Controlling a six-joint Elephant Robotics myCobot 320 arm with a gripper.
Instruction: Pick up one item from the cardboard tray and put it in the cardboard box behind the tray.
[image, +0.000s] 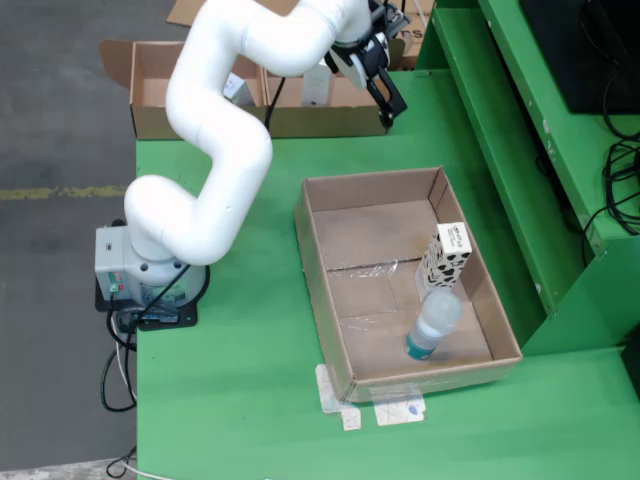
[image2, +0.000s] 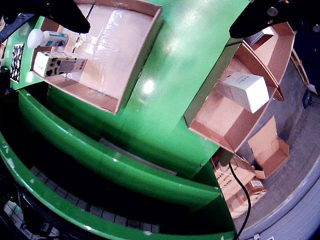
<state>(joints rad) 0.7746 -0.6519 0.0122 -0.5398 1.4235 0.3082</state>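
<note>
The cardboard tray (image: 320, 270) lies mid-table and holds a clear plastic bottle (image: 432, 322) and a black-spotted white carton (image: 445, 257). Behind it stands the cardboard box (image: 160, 120), with white cartons (image: 316, 88) inside. My gripper (image: 388, 108) hangs open over the box's right end, well away from the tray. In the wrist view its two black fingers (image2: 65, 15) spread wide at the top corners, and the gripper (image2: 165, 17) holds nothing between them. That view has the tray (image2: 135, 60) at upper left with the bottle (image2: 47, 37) and spotted carton (image2: 60, 64). A white carton (image2: 245, 90) lies in the box at right.
A raised green frame (image: 500, 120) runs along the table's right side. The arm's base (image: 150, 270) stands off the table's left edge with cables on the floor. Taped labels (image: 385, 408) lie in front of the tray. More cardboard boxes (image2: 267, 145) sit on the floor.
</note>
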